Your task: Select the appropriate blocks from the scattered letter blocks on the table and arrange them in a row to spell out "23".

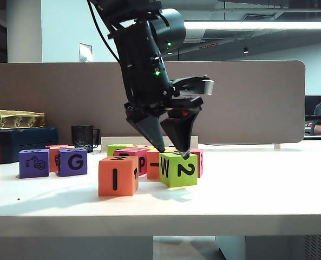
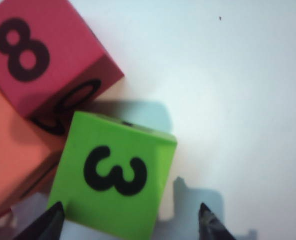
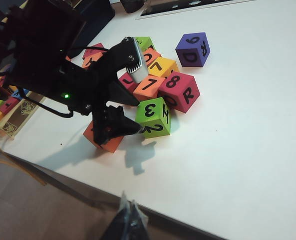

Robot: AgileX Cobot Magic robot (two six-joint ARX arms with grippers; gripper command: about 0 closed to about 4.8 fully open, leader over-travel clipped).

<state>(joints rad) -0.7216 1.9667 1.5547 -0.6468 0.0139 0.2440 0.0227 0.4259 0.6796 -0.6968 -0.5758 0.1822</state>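
A lime green block (image 1: 177, 169) stands on the white table (image 1: 257, 189), showing "W" and "2" on its sides. Its top face reads "3" (image 2: 113, 175), as the right wrist view also shows (image 3: 155, 116). My left gripper (image 1: 174, 151) points down over it, open, with one fingertip (image 2: 55, 212) on each side of the green block and nothing gripped (image 2: 129, 212). An orange block (image 1: 118, 175) with "I" sits just left of it (image 3: 105, 144). My right gripper (image 3: 130, 215) hangs shut and empty off the table's front edge.
Pink "8"/"R" block (image 3: 180, 90) and orange blocks (image 3: 150, 86) crowd behind the green one. Purple "G" block (image 1: 72, 161) and another purple block (image 1: 33, 163) stand left. A black mug (image 1: 84, 135) and boxes (image 1: 19, 132) sit at the back left.
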